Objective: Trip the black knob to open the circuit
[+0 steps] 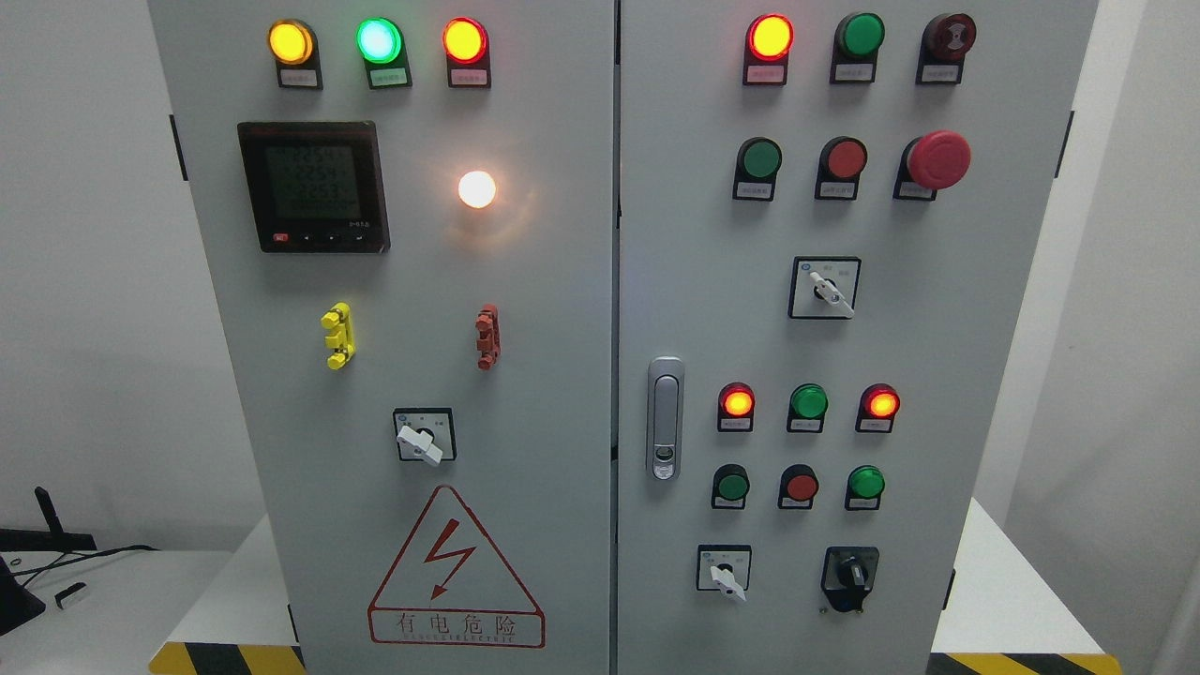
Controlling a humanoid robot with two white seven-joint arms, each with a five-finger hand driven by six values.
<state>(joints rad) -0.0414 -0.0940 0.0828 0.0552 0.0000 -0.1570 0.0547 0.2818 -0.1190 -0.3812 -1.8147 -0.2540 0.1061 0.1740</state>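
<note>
The black knob sits on a black plate at the lower right of the grey cabinet's right door, its pointer roughly upright. Left of it is a white-handled selector switch. Neither of my hands nor arms shows in the head view.
The right door carries lit red lamps, green and red push buttons, a red mushroom stop button, a white selector and a door latch. The left door holds a meter, lamps, a white selector and a warning triangle.
</note>
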